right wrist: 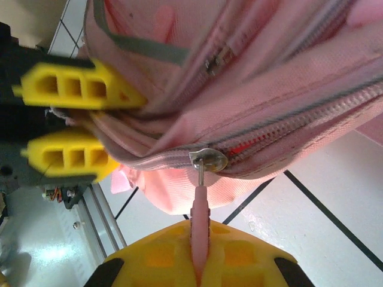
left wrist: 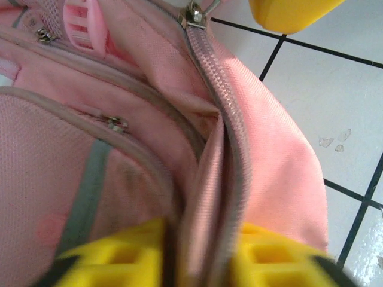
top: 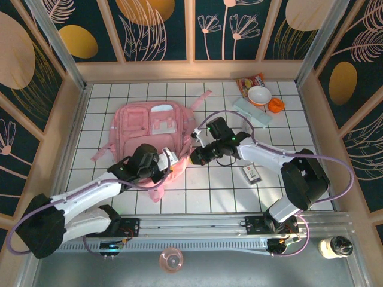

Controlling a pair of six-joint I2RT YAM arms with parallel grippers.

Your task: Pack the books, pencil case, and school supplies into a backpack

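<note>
backpack (top: 149,125): pink, lying flat on the left half of the tiled table (top: 209,191), front pockets facing up, its near edge bunching between the two grippers.
zipper pull (right wrist: 200,203): pink tab, stretching from the metal slider (right wrist: 207,160) at the bag's right side.
right gripper (right wrist: 200,239): fingers pressing together on the zipper pull.
left gripper (left wrist: 200,251): fingers clamping a fold of the backpack's zip edge.
pencil case (top: 251,112): mint-blue, lying far right, well apart from the bag, just beside a white bowl (top: 258,95).
dark labelled item (top: 251,173): lying on the tiles near the right arm, apart from the bag.
</note>
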